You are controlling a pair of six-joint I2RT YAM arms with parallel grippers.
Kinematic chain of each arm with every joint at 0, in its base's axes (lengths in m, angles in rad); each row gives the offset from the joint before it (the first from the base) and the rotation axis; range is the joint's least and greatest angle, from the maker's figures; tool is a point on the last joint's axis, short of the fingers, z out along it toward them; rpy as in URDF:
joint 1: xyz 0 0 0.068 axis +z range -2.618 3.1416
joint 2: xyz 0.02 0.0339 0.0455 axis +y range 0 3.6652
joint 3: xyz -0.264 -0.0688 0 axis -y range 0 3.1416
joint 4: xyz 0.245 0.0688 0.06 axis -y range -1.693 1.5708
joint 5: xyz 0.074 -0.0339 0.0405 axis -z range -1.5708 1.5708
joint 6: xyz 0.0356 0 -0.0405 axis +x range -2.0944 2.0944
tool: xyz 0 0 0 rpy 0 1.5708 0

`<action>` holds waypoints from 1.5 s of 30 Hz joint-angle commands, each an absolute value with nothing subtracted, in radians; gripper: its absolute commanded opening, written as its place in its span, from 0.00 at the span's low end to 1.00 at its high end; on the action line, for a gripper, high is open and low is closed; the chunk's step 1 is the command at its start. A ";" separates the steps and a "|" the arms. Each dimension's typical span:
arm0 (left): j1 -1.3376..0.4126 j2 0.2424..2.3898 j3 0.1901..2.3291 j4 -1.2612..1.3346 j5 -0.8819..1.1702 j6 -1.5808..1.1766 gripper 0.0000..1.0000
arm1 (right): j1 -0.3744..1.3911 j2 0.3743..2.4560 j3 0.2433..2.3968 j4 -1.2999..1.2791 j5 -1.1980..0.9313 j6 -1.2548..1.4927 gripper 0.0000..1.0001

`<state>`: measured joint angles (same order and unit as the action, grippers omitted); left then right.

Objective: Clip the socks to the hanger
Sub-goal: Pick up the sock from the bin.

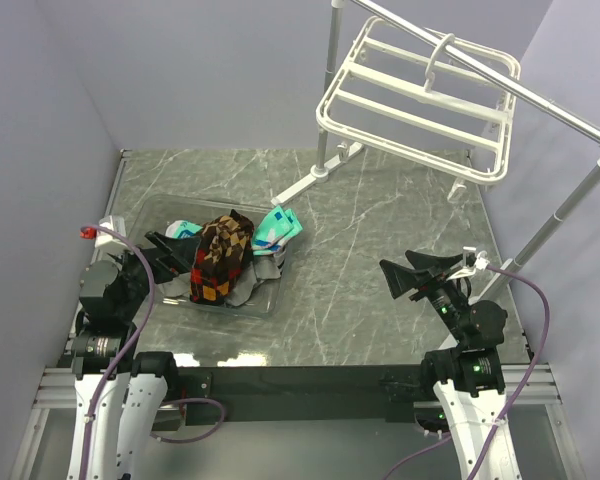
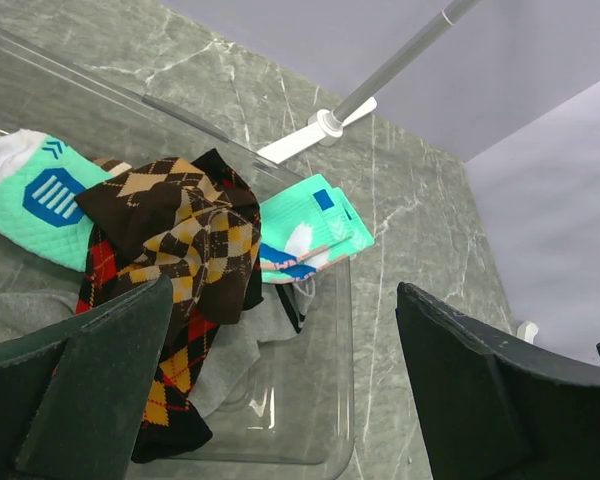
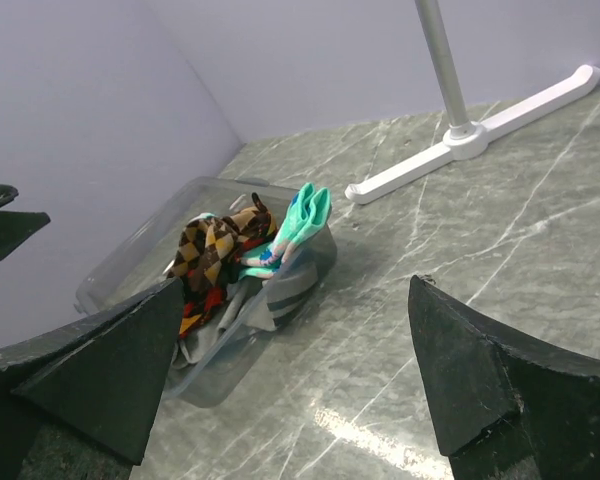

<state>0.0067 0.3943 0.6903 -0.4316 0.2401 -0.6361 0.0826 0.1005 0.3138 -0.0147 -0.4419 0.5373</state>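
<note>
The socks lie heaped in a clear plastic bin [image 1: 270, 296] at the left. An argyle sock [image 1: 222, 258] in black, red, orange and brown lies on top, also in the left wrist view [image 2: 180, 240] and right wrist view [image 3: 210, 260]. Mint-green socks [image 1: 278, 228] hang over the bin's far corner [image 2: 310, 230] [image 3: 298, 225]; another [image 2: 40, 195] lies at the bin's left. The white hanger [image 1: 420, 100] hangs tilted from a silver pole at top right. My left gripper [image 1: 168, 258] is open, empty, above the bin's near end. My right gripper [image 1: 417, 275] is open, empty, over the table at right.
A silver pole stand [image 1: 330, 110] with a white foot [image 1: 315, 178] stands behind the bin; its second leg [image 1: 560, 215] rises at the right, close to my right arm. Grey cloth [image 2: 230, 350] lies under the socks. Purple walls close in on both sides.
</note>
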 commanded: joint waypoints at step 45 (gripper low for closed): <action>-0.749 1.310 1.006 -0.141 -0.485 -0.605 0.62 | 0.086 0.014 0.288 -0.087 -0.400 0.563 1.00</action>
<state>-0.7479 1.2678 0.9554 -0.2005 -0.3916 -0.7090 0.0826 0.0254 0.2432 -0.0795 -0.4126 0.5789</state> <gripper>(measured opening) 0.630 0.995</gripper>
